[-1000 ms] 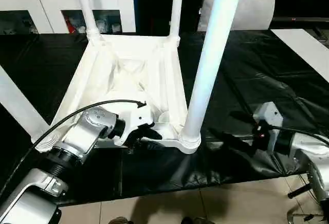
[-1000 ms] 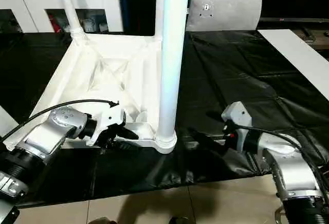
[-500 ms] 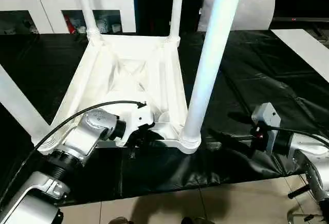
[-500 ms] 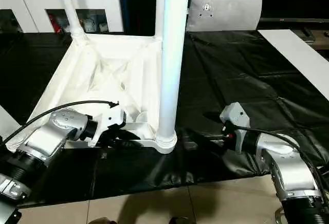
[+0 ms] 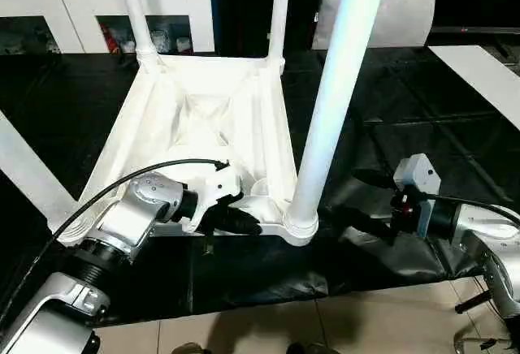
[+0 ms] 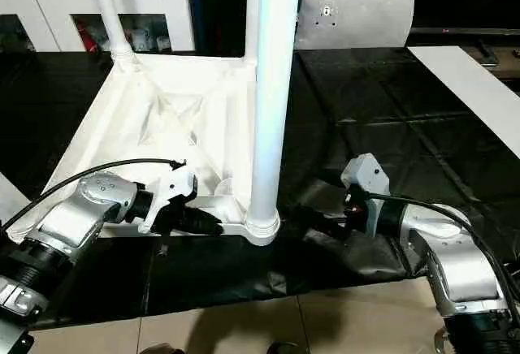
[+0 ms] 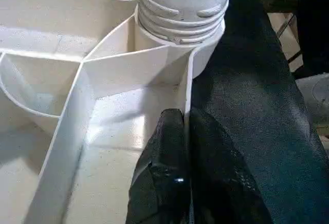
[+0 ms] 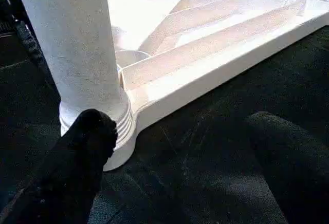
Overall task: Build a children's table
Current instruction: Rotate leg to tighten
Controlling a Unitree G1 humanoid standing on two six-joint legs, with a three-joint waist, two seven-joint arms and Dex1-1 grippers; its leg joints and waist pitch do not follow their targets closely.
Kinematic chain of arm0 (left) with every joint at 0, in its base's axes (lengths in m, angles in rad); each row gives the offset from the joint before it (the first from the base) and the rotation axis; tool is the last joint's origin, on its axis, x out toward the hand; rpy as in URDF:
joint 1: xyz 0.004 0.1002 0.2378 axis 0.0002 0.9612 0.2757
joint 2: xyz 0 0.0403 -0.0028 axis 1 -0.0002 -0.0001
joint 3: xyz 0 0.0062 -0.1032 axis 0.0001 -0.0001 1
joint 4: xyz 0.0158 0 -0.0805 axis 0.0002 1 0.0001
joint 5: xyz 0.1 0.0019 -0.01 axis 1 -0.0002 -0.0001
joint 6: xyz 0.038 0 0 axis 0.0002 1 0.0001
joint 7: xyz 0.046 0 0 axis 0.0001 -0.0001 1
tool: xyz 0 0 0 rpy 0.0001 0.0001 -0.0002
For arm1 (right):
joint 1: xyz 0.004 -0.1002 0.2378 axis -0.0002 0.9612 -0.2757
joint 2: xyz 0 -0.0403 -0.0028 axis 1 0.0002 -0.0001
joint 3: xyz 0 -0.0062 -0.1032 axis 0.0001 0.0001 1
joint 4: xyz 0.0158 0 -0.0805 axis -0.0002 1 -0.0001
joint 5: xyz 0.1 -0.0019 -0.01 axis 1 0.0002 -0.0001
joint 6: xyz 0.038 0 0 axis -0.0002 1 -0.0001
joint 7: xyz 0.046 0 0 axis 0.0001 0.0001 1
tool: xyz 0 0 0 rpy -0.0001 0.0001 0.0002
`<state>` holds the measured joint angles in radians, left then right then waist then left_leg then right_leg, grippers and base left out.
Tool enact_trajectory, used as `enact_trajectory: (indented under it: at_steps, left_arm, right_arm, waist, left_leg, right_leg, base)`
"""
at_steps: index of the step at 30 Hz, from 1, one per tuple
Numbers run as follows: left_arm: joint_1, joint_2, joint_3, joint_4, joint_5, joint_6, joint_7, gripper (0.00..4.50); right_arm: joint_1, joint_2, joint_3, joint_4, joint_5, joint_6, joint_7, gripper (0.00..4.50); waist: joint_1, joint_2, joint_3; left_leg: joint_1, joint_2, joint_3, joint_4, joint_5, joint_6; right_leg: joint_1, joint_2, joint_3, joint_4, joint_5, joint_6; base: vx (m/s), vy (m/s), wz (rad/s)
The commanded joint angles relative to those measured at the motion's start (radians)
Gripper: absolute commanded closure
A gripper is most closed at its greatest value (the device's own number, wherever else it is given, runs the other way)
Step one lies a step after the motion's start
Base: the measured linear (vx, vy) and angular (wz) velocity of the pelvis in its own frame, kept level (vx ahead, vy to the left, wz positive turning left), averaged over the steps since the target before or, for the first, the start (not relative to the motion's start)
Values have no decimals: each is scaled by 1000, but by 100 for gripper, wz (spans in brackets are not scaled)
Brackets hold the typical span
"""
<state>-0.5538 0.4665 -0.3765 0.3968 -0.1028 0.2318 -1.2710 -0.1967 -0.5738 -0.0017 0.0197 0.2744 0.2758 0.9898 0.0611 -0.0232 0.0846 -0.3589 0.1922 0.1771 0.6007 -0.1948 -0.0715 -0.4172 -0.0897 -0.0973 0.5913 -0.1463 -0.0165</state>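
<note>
Left end effector (image 7: 186, 131) pinches table (image 5: 203, 118) rim; right end effector (image 6: 313, 216) beside.

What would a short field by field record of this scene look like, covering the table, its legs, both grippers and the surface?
table: white plastic table top, upside down, ribbed underside facing up
legs: long white tapered legs upright in the corner sockets; nearest leg in the near corner socket beside the right gripper
left gripper: shut on the near rim wall of the top, one finger on each side
right gripper: open, above the black sheet beside the nearest leg, holding nothing
surface: black sheet
background: white pillow, white glass-door cabinets
</note>
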Motion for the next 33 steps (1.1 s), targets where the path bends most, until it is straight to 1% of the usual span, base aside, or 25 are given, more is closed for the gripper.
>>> enact_trajectory:
  at_steps: [1, 3, 4, 5, 6, 8, 12, 13, 16, 18, 19, 20, 21, 22, 23, 24, 25, 26, 27, 28, 29, 30, 33]
  left_arm:
    - [12, -3, 8, -28, -15, 5, -15, 441]
    - [14, -2, 6, -28, -11, 4, -13, 441]
    - [14, -1, 3, -26, -4, 1, -9, 441]
    - [13, -1, 3, -25, -1, -1, -7, 441]
    - [13, -1, 3, -25, -1, -1, -7, 441]
    - [6, -1, 2, -19, 9, -10, 1, 441]
    - [2, -1, 3, -17, 14, -22, 3, 441]
    - [2, -2, 1, -21, 16, -25, 5, 447]
    - [10, -10, -7, -45, 15, -23, 5, 450]
    - [16, -14, -17, -55, 20, -26, 4, 450]
    - [20, -17, -23, -59, 23, -27, 5, 450]
    - [22, -26, -29, -57, 30, -30, 10, 450]
    - [22, -29, -30, -56, 33, -30, 12, 450]
    - [21, -34, -32, -52, 37, -31, 16, 450]
    - [19, -37, -34, -45, 42, -34, 20, 450]
    - [18, -37, -34, -43, 43, -34, 20, 450]
    - [17, -38, -35, -40, 45, -36, 22, 450]
    - [12, -40, -36, -30, 51, -39, 27, 450]
    - [9, -40, -37, -25, 55, -41, 29, 450]
    - [7, -39, -37, -21, 58, -43, 31, 450]
    - [5, -37, -36, -19, 60, -44, 30, 450]
    - [4, -34, -34, -19, 59, -42, 29, 450]
    - [3, -32, -29, -18, 61, -40, 27, 450]
  right_arm:
    - [-5, -19, 3, -3, 4, 3, 8, 0]
    - [-10, -23, 3, 17, 2, -10, 19, 0]
    - [-17, -29, 6, 41, -3, -33, 36, 0]
    - [-21, -32, 8, 51, -3, -40, 47, 0]
    - [-21, -32, 8, 51, -3, -40, 47, 0]
    - [-35, -38, 15, 79, 0, -65, 82, 0]
    - [-50, -41, 30, 96, 21, -64, 139, 0]
    - [-57, -41, 40, 106, 31, -61, 165, 18]
    - [-89, -20, 65, 145, 43, -59, 206, 46]
    - [-110, -3, 82, 169, 41, -58, 222, 46]
    - [-123, 10, 92, 184, 34, -64, 225, 75]
    - [-152, 38, 106, 221, 24, -73, 229, 75]
    - [-159, 44, 110, 232, 22, -75, 233, 81]
    - [-173, 55, 118, 253, 18, -80, 240, 96]
    - [-190, 67, 125, 279, 18, -83, 245, 96]
    - [-194, 70, 127, 286, 17, -84, 246, 107]
    - [-202, 76, 130, 299, 17, -86, 248, 107]
    - [-222, 90, 138, 329, 19, -85, 260, 117]
    - [-234, 98, 145, 347, 21, -85, 270, 129]
    - [-244, 104, 150, 360, 22, -84, 279, 129]
    - [-253, 108, 156, 372, 23, -81, 292, 144]
    - [-259, 109, 160, 378, 23, -79, 301, 151]
    - [-272, 112, 164, 404, 27, -77, 328, 176]
  waist:
    - [7, -1, -71]
    - [8, -2, -71]
    - [7, -1, -71]
    - [7, -1, -71]
    - [7, -1, -71]
    - [7, -2, -72]
    - [7, 0, -70]
    - [9, 2, -71]
    - [7, 1, -73]
    - [7, 3, -73]
    - [6, 3, -74]
    - [6, 5, -75]
    - [5, 5, -74]
    - [8, 7, -76]
    - [7, 6, -75]
    - [9, 6, -78]
    - [9, 7, -78]
    - [11, 8, -79]
    - [11, 7, -78]
    - [12, 7, -78]
    - [12, 7, -77]
    - [14, 8, -77]
    - [17, 8, -78]
  left_leg:
    - [2, 36, -12, -77, -222, 51]
    - [2, 35, -12, -77, -221, 52]
    - [1, 36, -12, -77, -221, 54]
    - [2, 36, -12, -76, -222, 54]
    - [2, 36, -12, -76, -221, 55]
    - [1, 36, -12, -76, -222, 58]
    - [2, 36, -12, -75, -227, 64]
    - [3, 37, -12, -75, -224, 64]
    - [2, 39, -13, -75, -226, 65]
    - [2, 39, -13, -75, -222, 63]
    - [1, 39, -13, -75, -219, 62]
    - [3, 39, -13, -74, -218, 58]
    - [3, 39, -12, -74, -217, 58]
    - [5, 39, -12, -73, -218, 56]
    - [2, 39, -12, -74, -216, 56]
    - [4, 39, -12, -73, -208, 55]
    - [3, 39, -12, -74, -205, 55]
    - [3, 39, -12, -73, -204, 56]
    - [2, 39, -12, -73, -207, 57]
    - [3, 39, -12, -73, -210, 53]
    - [2, 39, -12, -74, -213, 52]
    - [4, 40, -12, -74, -221, 48]
    - [3, 40, -12, -74, -214, 46]
  right_leg:
    - [61, -62, 52, -80, -401, -170]
    - [60, -63, 51, -81, -405, -169]
    - [61, -63, 51, -80, -404, -170]
    - [60, -63, 51, -81, -404, -173]
    - [60, -62, 51, -81, -400, -175]
    - [61, -63, 51, -79, -389, -180]
    - [61, -62, 51, -80, -398, -181]
    - [61, -63, 51, -79, -392, -184]
    - [62, -62, 50, -76, -366, -204]
    - [62, -63, 51, -74, -357, -211]
    - [63, -63, 50, -72, -351, -216]
    - [61, -63, 51, -73, -349, -219]
    - [61, -63, 51, -73, -346, -221]
    - [61, -62, 51, -72, -339, -226]
    - [63, -63, 51, -72, -336, -225]
    - [63, -63, 51, -69, -324, -228]
    - [63, -62, 51, -68, -316, -230]
    - [64, -62, 52, -66, -309, -233]
    - [65, -63, 51, -67, -313, -235]
    - [65, -63, 51, -68, -324, -231]
    - [64, -63, 51, -68, -330, -228]
    - [63, -64, 51, -71, -351, -221]
    - [65, -63, 52, -68, -341, -221]
  base:
    - [0, 0, 0]
    - [0, 0, 0]
    - [0, 0, 0]
    - [0, 0, 0]
    - [0, 0, 0]
    - [0, 0, 0]
    - [0, 0, 0]
    - [0, 0, 0]
    - [0, 0, 0]
    - [0, 0, 0]
    - [0, 0, 0]
    - [0, 0, 0]
    - [0, 0, 0]
    - [0, 0, 0]
    - [0, 0, 0]
    - [0, 0, 0]
    - [0, 0, 0]
    - [0, 0, 0]
    - [0, 0, 0]
    - [0, 0, 0]
    - [0, 0, 0]
    - [0, 0, 0]
    - [0, 0, 0]
